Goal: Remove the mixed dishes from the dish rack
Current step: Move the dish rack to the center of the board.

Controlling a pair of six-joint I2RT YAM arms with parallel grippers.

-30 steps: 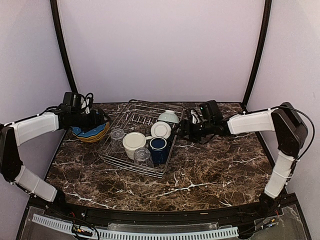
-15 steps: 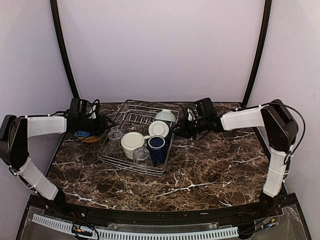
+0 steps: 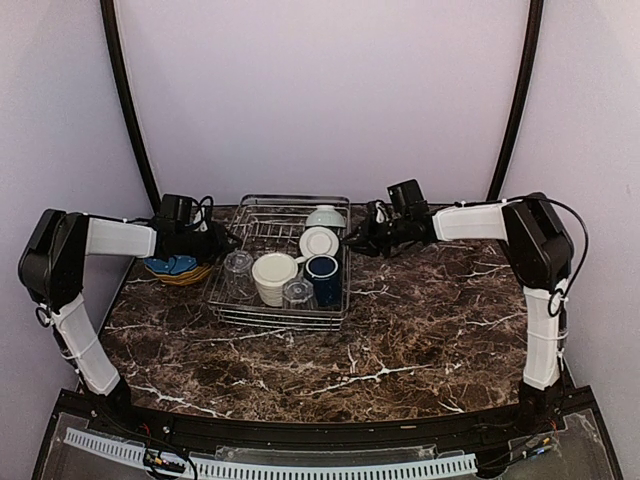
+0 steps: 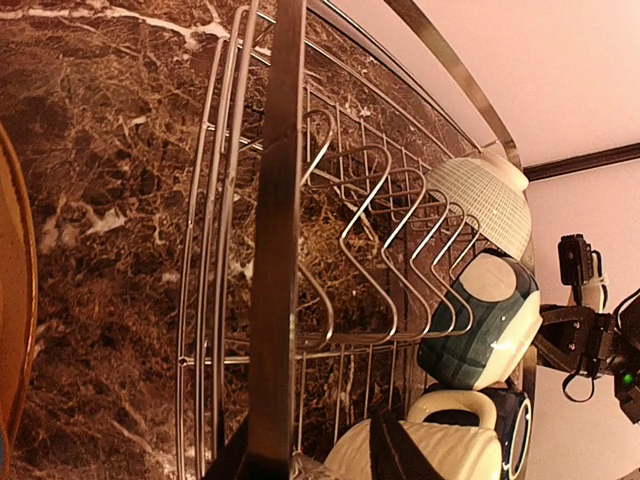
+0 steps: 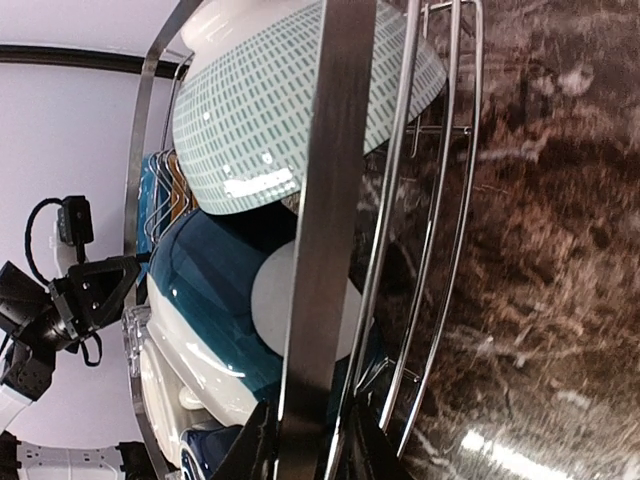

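Observation:
The dish rack (image 3: 280,322), a silver wire basket, stands mid-table, square to the edge. Inside are a cream mug (image 3: 270,278), a dark blue mug (image 3: 322,278), two clear glasses (image 3: 237,268), a teal-and-white bowl (image 3: 319,242) on its side and a patterned white bowl (image 3: 326,216). My left gripper (image 3: 222,243) is part open around the rack's left rim; in the left wrist view its fingers straddle the flat rim band (image 4: 275,250). My right gripper (image 3: 352,240) is shut on the right rim band (image 5: 320,200), with the patterned bowl (image 5: 270,120) close behind it.
A stack of yellow and blue plates (image 3: 178,268) lies on the marble table just left of the rack, under my left forearm. Dark frame poles rise at both back corners. Open marble table (image 3: 430,320) lies right of the rack and in front of it.
The rack has turned from skewed to square and shifted slightly back, its dishes with it. The right gripper closed on its side rim, the left one only partly around its own, and both arms drew back towards the wall.

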